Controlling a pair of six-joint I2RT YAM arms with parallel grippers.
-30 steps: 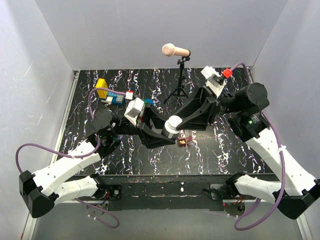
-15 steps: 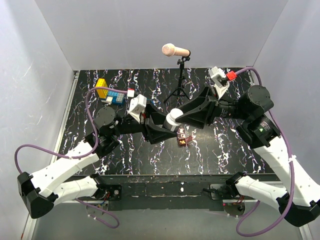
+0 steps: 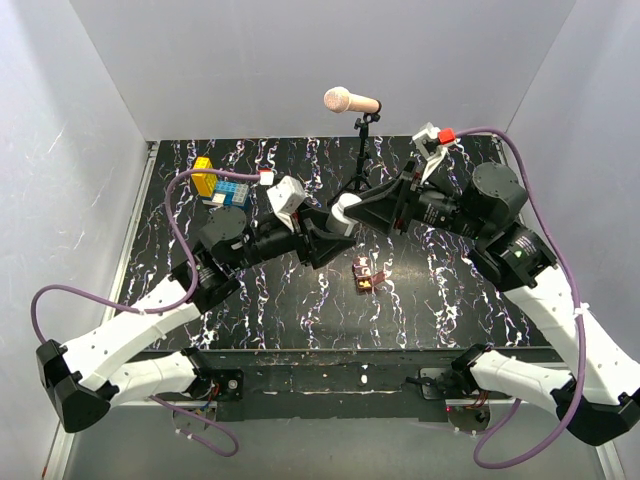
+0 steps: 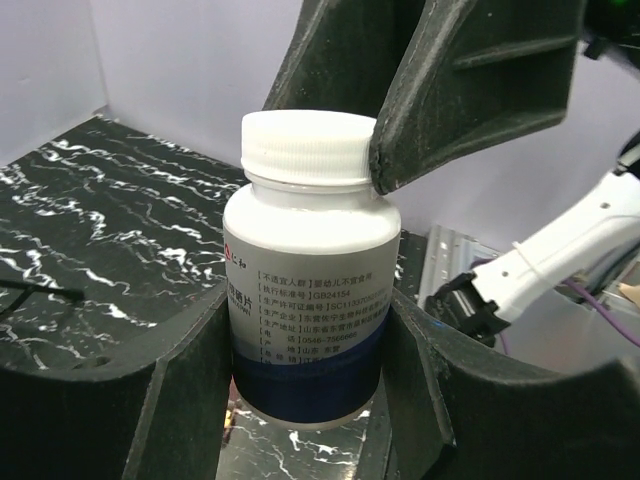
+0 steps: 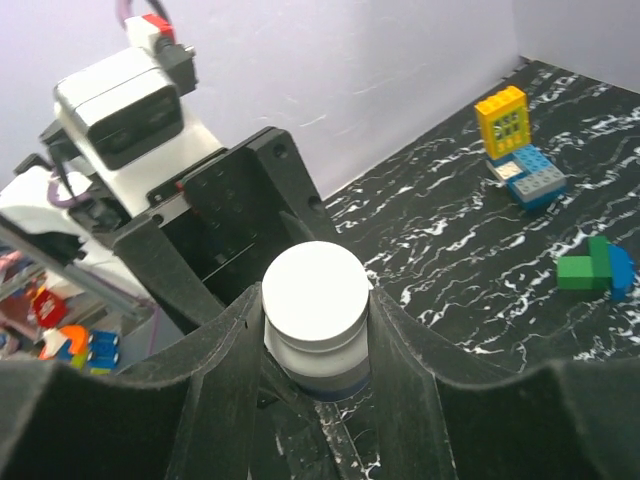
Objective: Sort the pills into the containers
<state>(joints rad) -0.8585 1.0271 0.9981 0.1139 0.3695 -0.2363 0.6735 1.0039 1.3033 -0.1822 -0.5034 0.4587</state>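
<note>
A white pill bottle [image 3: 343, 212] with a white cap [image 4: 308, 148] and a blue band is held above the table between both arms. My left gripper [image 3: 330, 238] is shut on the bottle's body [image 4: 310, 290]. My right gripper [image 3: 352, 208] is shut on the cap [image 5: 315, 295] from the other side. Its fingers [image 4: 470, 90] show in the left wrist view pressing the cap's rim. The reddish-brown container box [image 3: 366, 275] lies on the table just in front of and below the bottle, apart from both grippers. No loose pills show.
A yellow block [image 3: 203, 172] and blue blocks [image 3: 228, 193] lie at the back left. A green and blue block [image 5: 592, 270] lies near them. A microphone [image 3: 350, 100] on a black tripod [image 3: 360, 175] stands at the back centre. White walls enclose the table.
Both arms have carried the bottle down and toward the back of the table, away from the container box. The right wrist has turned and moved toward the back with the cap.
</note>
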